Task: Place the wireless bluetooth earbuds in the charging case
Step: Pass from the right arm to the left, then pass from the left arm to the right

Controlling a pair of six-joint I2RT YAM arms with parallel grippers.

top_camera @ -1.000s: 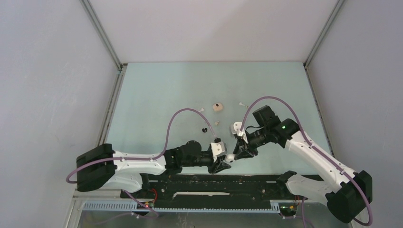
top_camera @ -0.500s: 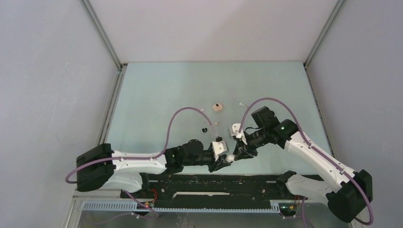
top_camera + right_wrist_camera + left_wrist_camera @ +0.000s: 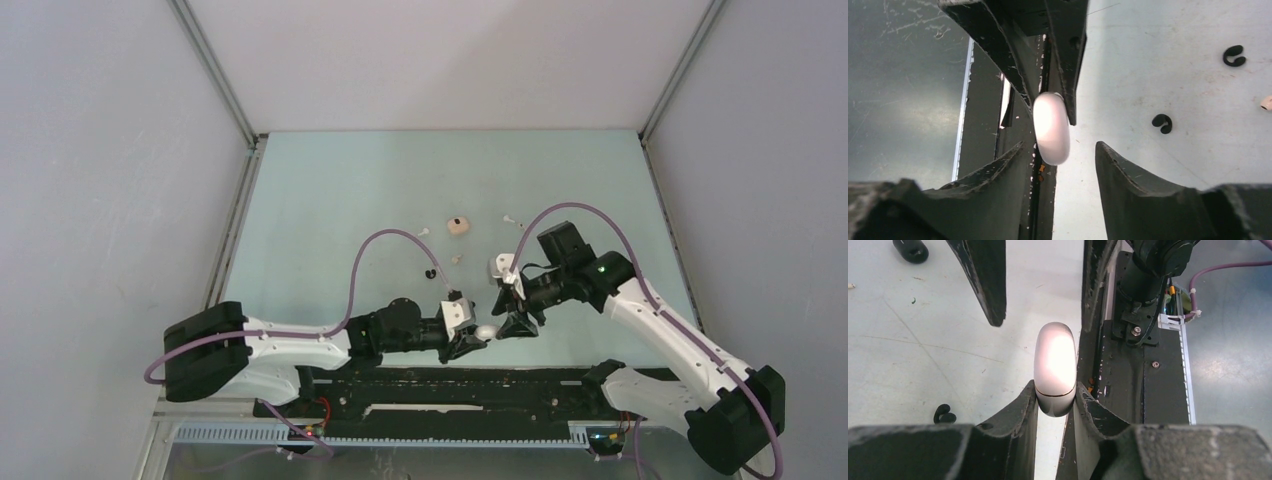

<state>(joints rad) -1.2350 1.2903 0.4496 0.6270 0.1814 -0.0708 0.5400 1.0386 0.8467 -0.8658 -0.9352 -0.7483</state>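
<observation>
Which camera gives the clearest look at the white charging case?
Left wrist: the case fills the centre, lid seam visible, pinched by the left hand. Right wrist shows its rounded side; top external only a white speck.

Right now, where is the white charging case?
Low-centre in the top view, near the table's front edge: the white case is pinched in the left gripper, the open right gripper beside it.

The counter (image 3: 330, 200) is pale mint green with fine scratches. The charging case (image 3: 1054, 365), centre frame, is glossy white. The left tool (image 3: 1055, 390) and right tool (image 3: 1059, 146) are matte black with white-flecked edges. One black earbud (image 3: 1162, 123) lies right of centre, and one beige earbud (image 3: 1267, 102) at the right edge. The cables (image 3: 370, 250) are mauve.
</observation>
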